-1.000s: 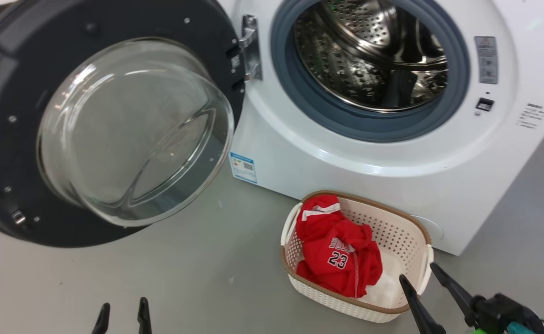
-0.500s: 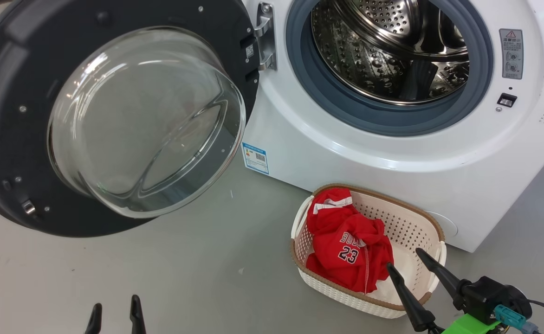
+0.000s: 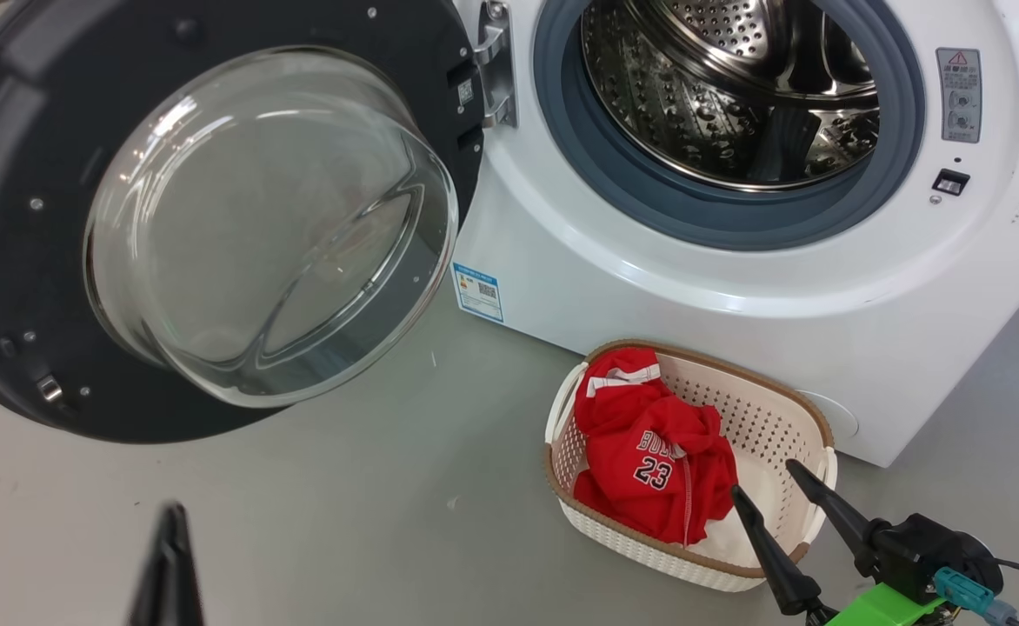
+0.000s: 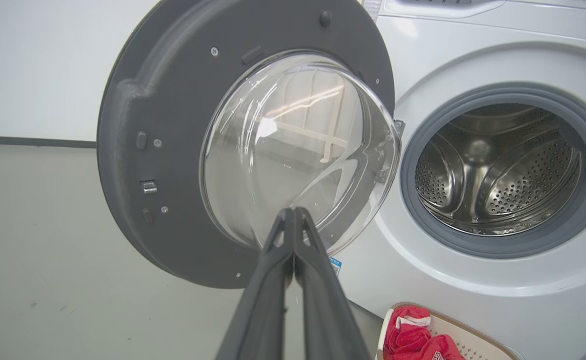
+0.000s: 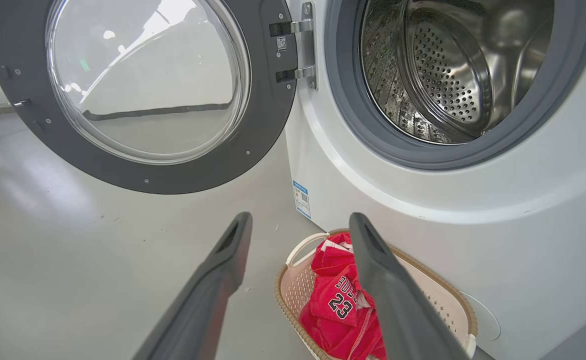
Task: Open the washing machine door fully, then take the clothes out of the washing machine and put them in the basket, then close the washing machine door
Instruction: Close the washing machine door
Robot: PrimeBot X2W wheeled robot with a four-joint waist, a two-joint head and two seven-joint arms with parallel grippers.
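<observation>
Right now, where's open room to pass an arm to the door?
Free: bare floor between the washing machine door and the basket, ahead of the left gripper. Crowded: the basket with the clothes, close to the washing machine, right gripper over it.

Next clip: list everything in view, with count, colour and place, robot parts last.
washing machine: one, white, behind the basket
washing machine door: one, black rim, clear glass bowl, swung open left of the drum
drum: one, perforated steel, inside the machine
rubber ring: one, grey, around the drum mouth
label: one, blue, machine's lower front corner
basket: one, cream, brown rim, on the floor before the machine
clothes: count unclear, red with white trim, bundled in the basket
floor: one, grey, under everything
left gripper: one, dark, shut and empty, facing the door
right gripper: one, dark, open and empty, by the basket's right end
</observation>
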